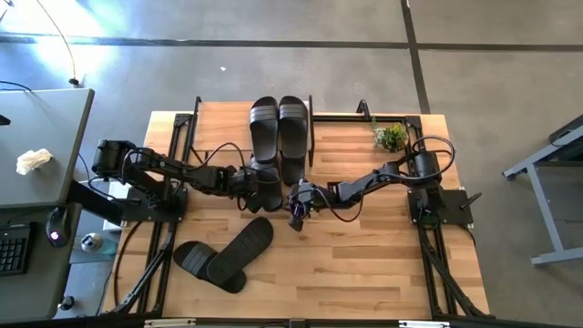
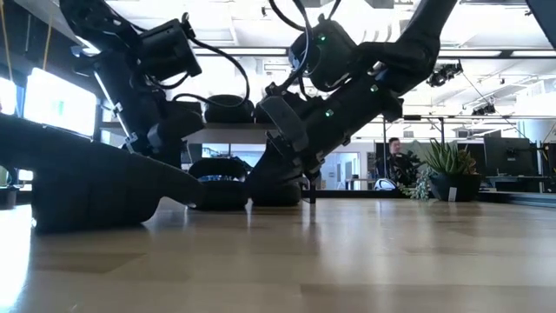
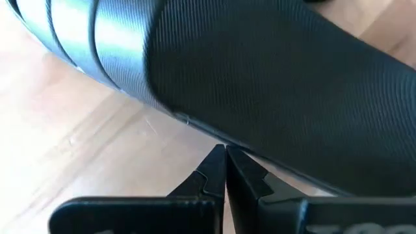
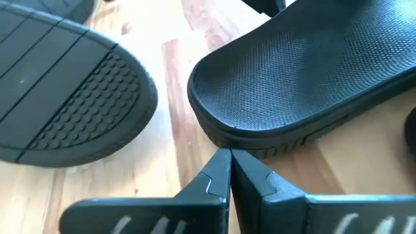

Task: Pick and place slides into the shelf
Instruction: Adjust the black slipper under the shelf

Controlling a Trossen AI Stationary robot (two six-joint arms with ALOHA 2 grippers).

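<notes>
A black slide (image 1: 270, 180) lies on the table in front of the shelf (image 1: 223, 128), between my two grippers. My left gripper (image 3: 225, 152) is shut, its tips at the slide's long side beside the striped strap (image 3: 97, 39). My right gripper (image 4: 229, 153) is shut at the slide's rounded end. Two more slides (image 1: 279, 126) lie side by side on the shelf's top board. Two others (image 1: 228, 258) lie crossed on the table at the near left, one of them sole up (image 4: 65, 104). My left gripper meets the lower edge of the slide's long side (image 3: 195, 127) with its shut fingertips, slanting down from the table's left. The slide lies on the table. My right gripper sets its shut fingertips against the sole rim of the slide's rounded end (image 4: 250, 138), slanting down from the table's right.
A small potted plant (image 1: 390, 137) stands at the table's far right. The shelf's black frame (image 1: 312, 137) runs just behind the grippers. A grey desk (image 1: 41, 155) stands left of the table. Bare wood (image 1: 364, 264) lies at the near right.
</notes>
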